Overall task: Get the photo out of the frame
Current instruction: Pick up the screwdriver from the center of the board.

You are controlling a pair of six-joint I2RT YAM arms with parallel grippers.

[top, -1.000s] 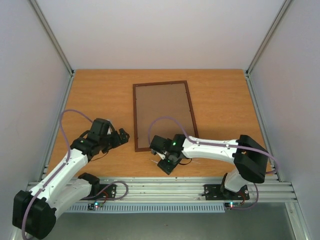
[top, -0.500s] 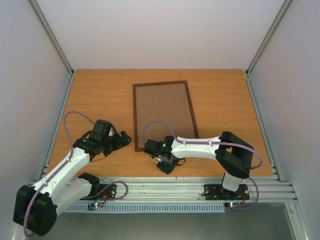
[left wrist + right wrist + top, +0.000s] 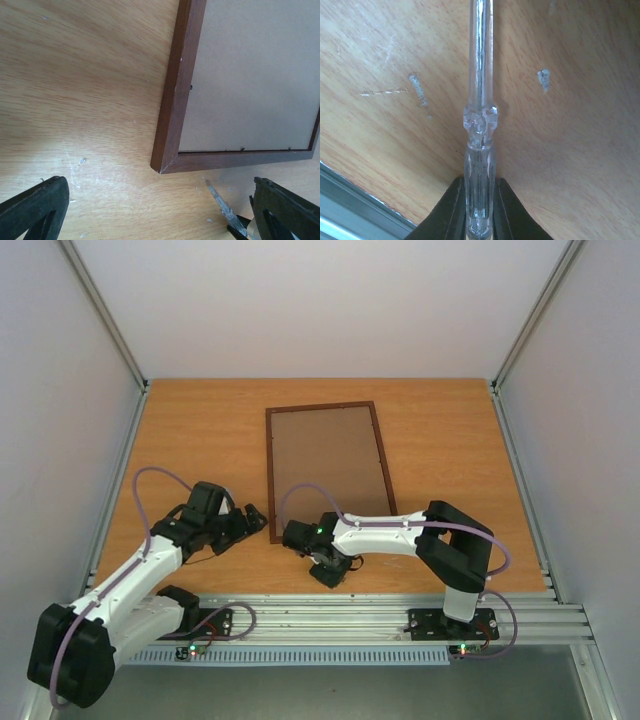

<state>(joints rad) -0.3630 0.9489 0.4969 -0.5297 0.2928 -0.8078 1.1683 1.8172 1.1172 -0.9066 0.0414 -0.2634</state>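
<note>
Just now, nearest the front edge of the desk, the right end effector had narrowed until it pinched the clear-handled screwdriver, so prying at the backing could probably begin. Beside it, the left end effector hung wide open and empty by the near corner of the frame. Farther back, the frame lay face down, the photo hidden.

Probably a robotics lab test cell: white panel walls, aluminium rails, scuffed wooden tabletop.
</note>
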